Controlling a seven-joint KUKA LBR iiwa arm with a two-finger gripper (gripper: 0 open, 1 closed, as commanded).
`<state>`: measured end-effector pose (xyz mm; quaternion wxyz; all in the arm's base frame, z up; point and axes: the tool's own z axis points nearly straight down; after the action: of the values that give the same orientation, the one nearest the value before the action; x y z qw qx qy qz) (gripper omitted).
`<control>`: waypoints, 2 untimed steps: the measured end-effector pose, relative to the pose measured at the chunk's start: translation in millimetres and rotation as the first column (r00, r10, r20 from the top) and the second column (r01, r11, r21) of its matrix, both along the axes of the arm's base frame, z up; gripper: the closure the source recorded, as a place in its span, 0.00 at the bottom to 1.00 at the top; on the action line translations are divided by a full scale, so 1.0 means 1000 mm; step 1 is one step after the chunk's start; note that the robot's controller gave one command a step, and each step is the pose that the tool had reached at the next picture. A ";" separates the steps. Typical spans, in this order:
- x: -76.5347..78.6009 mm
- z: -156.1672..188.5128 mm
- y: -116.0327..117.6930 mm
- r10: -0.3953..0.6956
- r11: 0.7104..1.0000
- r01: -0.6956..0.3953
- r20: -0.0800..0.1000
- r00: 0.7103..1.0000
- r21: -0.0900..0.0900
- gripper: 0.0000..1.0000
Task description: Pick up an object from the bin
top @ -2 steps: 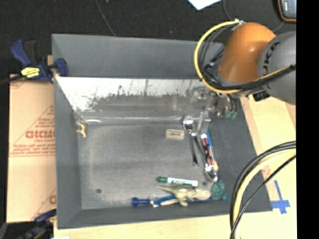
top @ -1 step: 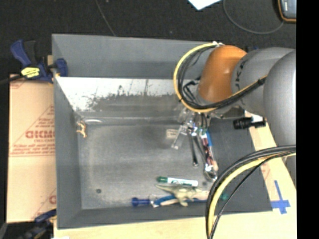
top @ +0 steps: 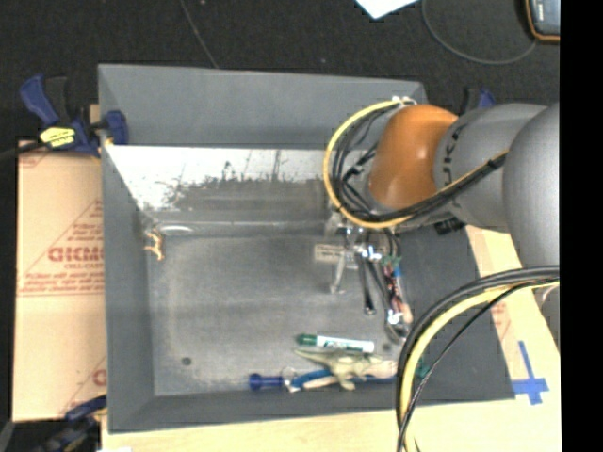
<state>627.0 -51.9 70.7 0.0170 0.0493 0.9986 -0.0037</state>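
Grey bin beneath, arm bends down from the right; fingers of unclear spacing.

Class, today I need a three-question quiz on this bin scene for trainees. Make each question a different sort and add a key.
1. True or false: the white marker with a green cap lies near the lower wall of the grey metal bin, as the camera view shows it.
2. Where does the small tan curled scrap lie? A) by the bin's left wall; B) on top of the marker; C) in the lower right corner.
3. Fill the blank: the grey robot arm with the orange cover reaches in from the view's ___ side.

Key: 1 true; 2 A; 3 right.
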 end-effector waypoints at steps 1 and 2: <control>0.004 0.002 -0.012 -0.322 0.947 0.322 -0.012 0.947 0.013 1.00; 0.004 0.002 -0.012 -0.321 0.947 0.321 -0.012 0.947 0.013 1.00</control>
<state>631.3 -64.0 72.8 0.0108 0.2112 0.9774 0.0005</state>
